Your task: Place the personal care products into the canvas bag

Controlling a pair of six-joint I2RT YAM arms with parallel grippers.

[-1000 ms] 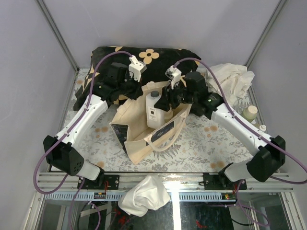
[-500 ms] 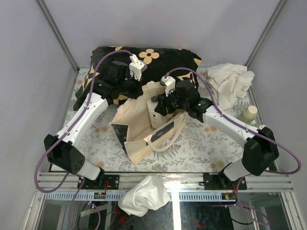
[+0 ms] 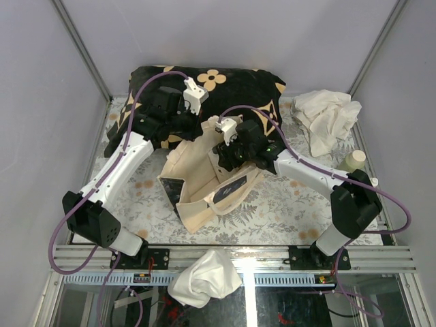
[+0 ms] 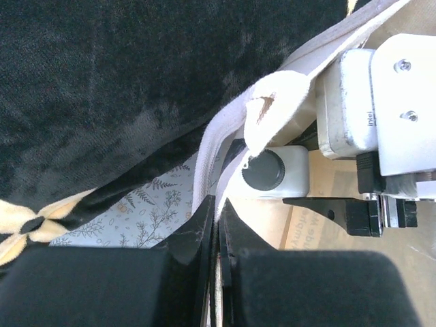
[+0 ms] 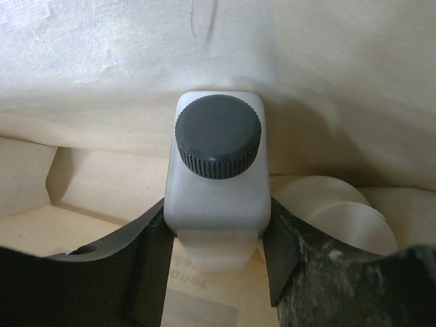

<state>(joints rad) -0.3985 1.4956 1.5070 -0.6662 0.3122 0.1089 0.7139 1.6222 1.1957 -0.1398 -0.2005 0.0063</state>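
Observation:
The canvas bag (image 3: 194, 187) lies on the table with its mouth open upward. My left gripper (image 3: 193, 129) is shut on the bag's rim (image 4: 228, 146) and holds it up, the cloth pinched between the jaws (image 4: 218, 204). My right gripper (image 3: 219, 153) reaches into the bag's mouth, opening around a white bottle with a dark cap (image 5: 216, 170); this bottle also shows in the left wrist view (image 4: 276, 170). A pale round bottle (image 5: 340, 218) lies inside the bag beside it. A yellow-green bottle (image 3: 354, 161) and a small white-capped one (image 3: 372, 182) stand at the table's right edge.
A black cushion with tan flowers (image 3: 204, 82) lies behind the bag, under my left arm. A white cloth (image 3: 327, 116) is bunched at the back right. Another white cloth (image 3: 204, 276) hangs over the front rail. Enclosure walls stand on three sides.
My right gripper has carried the dark-capped bottle left and down into the bag's mouth. My left gripper has kept its hold on the rim.

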